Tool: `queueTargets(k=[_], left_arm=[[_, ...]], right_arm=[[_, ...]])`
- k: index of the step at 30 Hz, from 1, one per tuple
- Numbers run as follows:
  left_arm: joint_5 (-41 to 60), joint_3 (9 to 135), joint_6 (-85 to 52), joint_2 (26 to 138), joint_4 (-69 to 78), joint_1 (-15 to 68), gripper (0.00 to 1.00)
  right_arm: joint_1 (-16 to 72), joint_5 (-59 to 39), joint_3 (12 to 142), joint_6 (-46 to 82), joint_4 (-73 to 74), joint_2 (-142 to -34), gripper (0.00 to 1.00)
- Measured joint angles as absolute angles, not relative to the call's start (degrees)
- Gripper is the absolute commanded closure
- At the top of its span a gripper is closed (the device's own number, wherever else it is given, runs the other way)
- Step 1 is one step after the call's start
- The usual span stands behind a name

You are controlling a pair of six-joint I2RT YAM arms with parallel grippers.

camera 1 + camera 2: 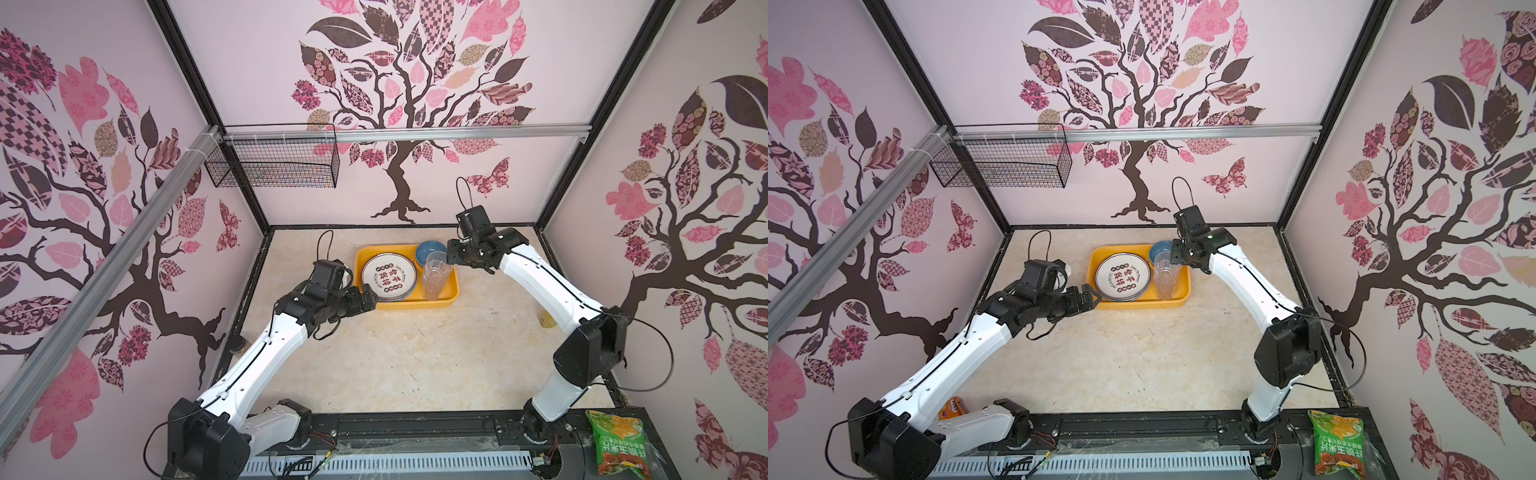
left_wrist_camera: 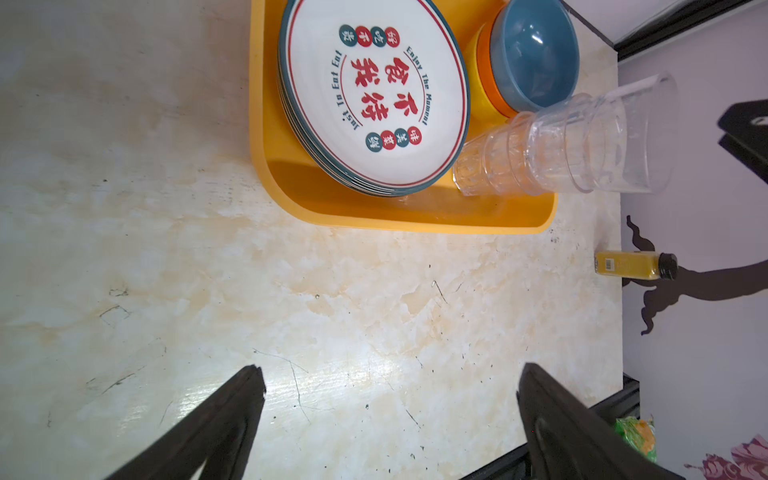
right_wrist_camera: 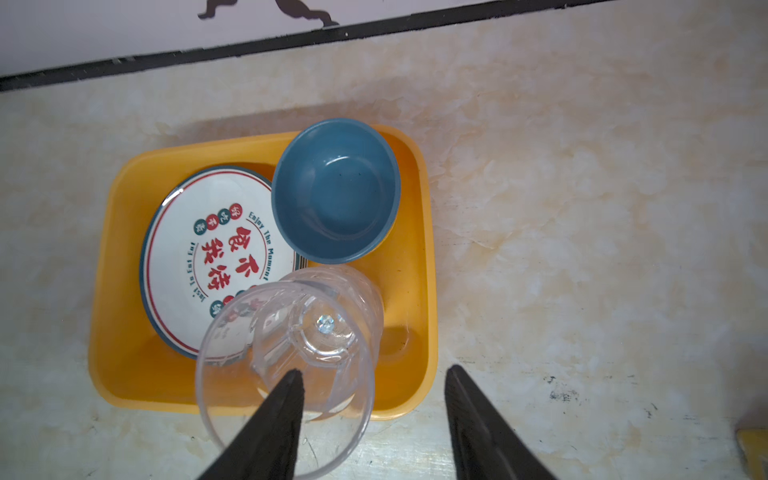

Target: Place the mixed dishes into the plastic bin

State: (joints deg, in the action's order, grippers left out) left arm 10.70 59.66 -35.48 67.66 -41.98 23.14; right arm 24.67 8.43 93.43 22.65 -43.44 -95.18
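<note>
Reaches in from the near edge with both white-and-black arms. Holds the left arm (image 1: 257, 353) forward and inward from the near-left corner, black wrist joints bunched, left end effector (image 1: 369, 301) aimed toward the middle, well above the worktop (image 1: 415, 353). Shows, in the left wrist view, both dark fingers (image 2: 232, 415) spread wide apart. Folds the right arm (image 1: 540, 286) at a high black elbow by the right side, forearm slanting back and inward, right end effector (image 1: 451, 255) tipped downward. Shows, in the right wrist view, jaws parted too, though less widely.
</note>
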Motion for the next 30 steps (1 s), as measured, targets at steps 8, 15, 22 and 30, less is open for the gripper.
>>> queueTargets(k=[8,15,22,30], left_arm=[[5.1,65.9,-32.8,69.7,-44.8,17.6,0.01],[-9.1,67.8,-30.4,70.2,-45.4,16.9,0.01],[-26.4,59.0,-26.9,66.0,-31.5,12.5,0.01],[-32.6,45.1,-18.9,66.3,-11.5,6.0,0.02]], right_arm=[[21.1,8.9,83.6,24.3,-38.0,-87.1,0.01],[15.6,13.0,69.7,27.7,-30.2,-80.1,0.00],[14.0,26.6,54.3,28.0,-16.1,-74.8,0.00],[14.0,40.4,35.7,22.5,8.8,-74.3,0.01]])
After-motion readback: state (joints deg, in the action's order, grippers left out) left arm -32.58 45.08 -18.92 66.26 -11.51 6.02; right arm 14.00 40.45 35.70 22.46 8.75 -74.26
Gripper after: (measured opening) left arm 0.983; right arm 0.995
